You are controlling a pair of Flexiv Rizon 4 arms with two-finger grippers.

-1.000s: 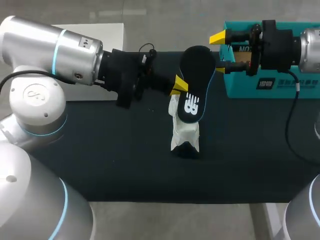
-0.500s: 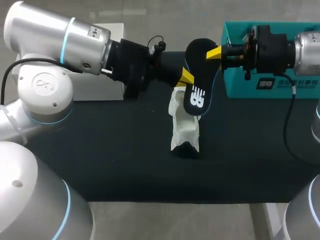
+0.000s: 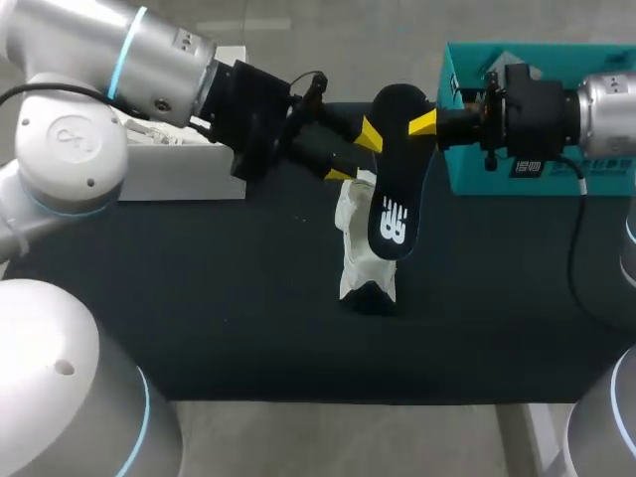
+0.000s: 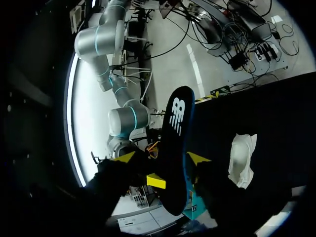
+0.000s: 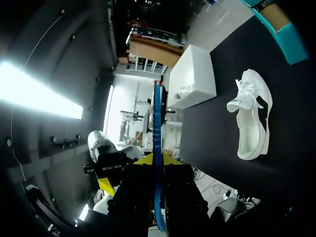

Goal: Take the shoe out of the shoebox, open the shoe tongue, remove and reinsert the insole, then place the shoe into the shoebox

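Insole, black foam with a blue rim, held above the white fabric shoe.
Right gripper pinches one end, the free end toward the shoe; left gripper straddles it, fingers spread.

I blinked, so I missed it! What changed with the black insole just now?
The right gripper lowered slightly and closed on the insole; the left gripper opened, letting go. The white shoe and shoebox stayed put.

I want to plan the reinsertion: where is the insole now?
In the head view, the insole hangs mid-table over the white shoe, clamped by the right gripper.
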